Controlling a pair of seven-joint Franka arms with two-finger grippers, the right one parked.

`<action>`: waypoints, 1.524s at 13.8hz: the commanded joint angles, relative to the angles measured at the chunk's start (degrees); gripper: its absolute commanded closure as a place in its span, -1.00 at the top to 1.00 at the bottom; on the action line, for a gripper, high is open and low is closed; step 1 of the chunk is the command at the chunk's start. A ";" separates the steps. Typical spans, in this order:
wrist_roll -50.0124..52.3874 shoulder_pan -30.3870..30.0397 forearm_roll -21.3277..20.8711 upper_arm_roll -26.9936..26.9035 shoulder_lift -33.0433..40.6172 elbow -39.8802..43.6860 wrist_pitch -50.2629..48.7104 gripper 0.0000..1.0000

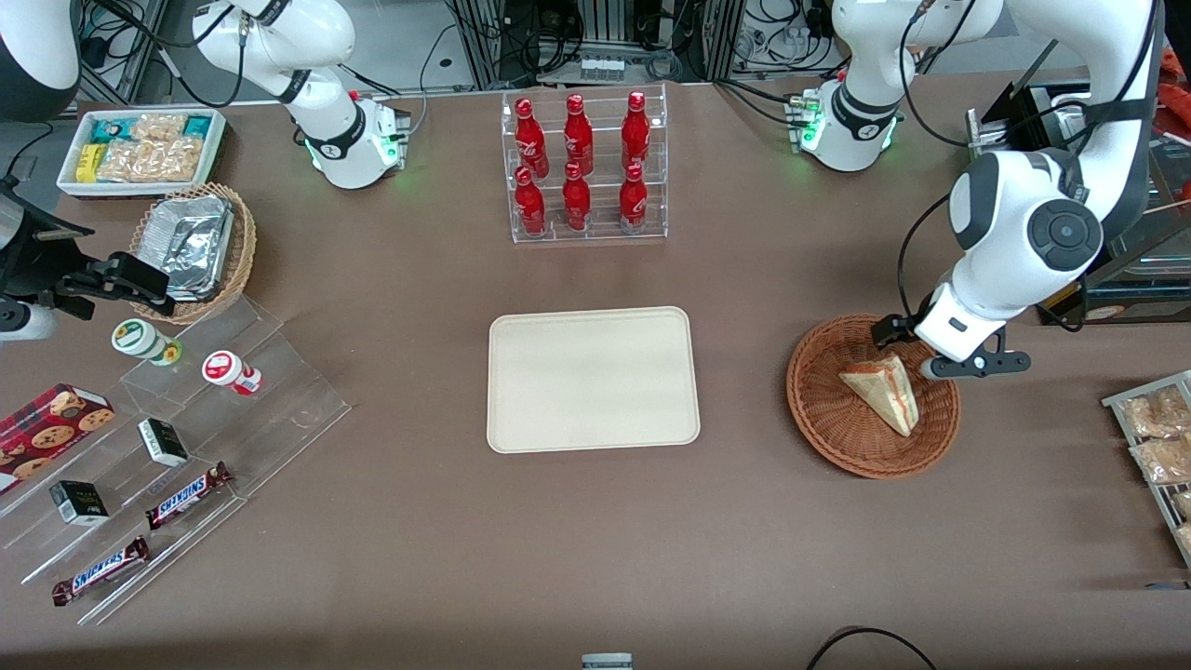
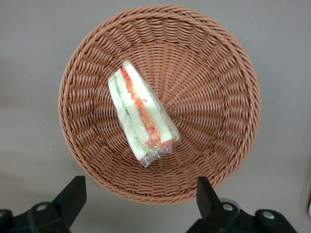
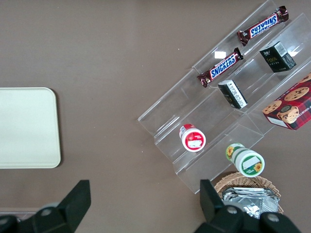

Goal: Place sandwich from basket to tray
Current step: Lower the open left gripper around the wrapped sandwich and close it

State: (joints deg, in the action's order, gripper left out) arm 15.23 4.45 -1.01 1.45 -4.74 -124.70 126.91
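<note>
my left arm (image 1: 1023, 233) is glossy white with dark grey joint caps. a black cable runs along it. its gripper (image 2: 138, 201) hangs above the basket (image 2: 214, 73), black fingers (image 2: 73, 194) apart.

Robot lab staged as shop — cola rack (image 1: 583, 167), Snickers bars (image 1: 187, 494).

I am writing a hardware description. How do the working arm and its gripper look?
The working left arm has glossy white rounded shells, dark grey joint caps and black cables along it. Its gripper, above the reddish-brown woven wicker basket, has two black wedge-shaped fingers, spread open.

Brown table (image 1: 391, 521) (cables, racks w/ gear above)
</note>
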 commanded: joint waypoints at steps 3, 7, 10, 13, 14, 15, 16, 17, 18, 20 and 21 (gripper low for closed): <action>20.93 1.00 -0.93 -0.39 -2.81 -0.28 5.97 1.00; 33.18 1.00 -0.93 -0.39 -4.57 -0.72 8.43 1.00; 33.72 0.91 -0.93 -0.48 -5.97 -0.72 9.58 1.00; 33.72 0.91 -0.93 -0.48 -8.00 -0.72 11.42 1.00; 33.64 0.82 -1.01 -0.48 -8.70 -0.63 12.04 1.00; 33.55 0.82 -1.10 -0.57 -9.49 -0.63 12.48 1.00; 33.55 0.73 -1.19 -0.57 -10.19 -0.63 12.92 1.00; 33.55 0.73 -1.19 -0.57 -10.90 -0.63 13.27 1.00; 33.55 0.65 -1.19 -0.57 -11.42 -0.63 13.80 1.00; 33.55 0.56 -1.19 -0.66 -12.22 -0.63 14.42 0.99; 33.55 0.47 -1.19 -0.66 -12.22 -0.72 14.33 0.53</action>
State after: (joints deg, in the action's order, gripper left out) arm 47.25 4.55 -1.01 1.24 -16.81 -125.17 140.21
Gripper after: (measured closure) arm 0.000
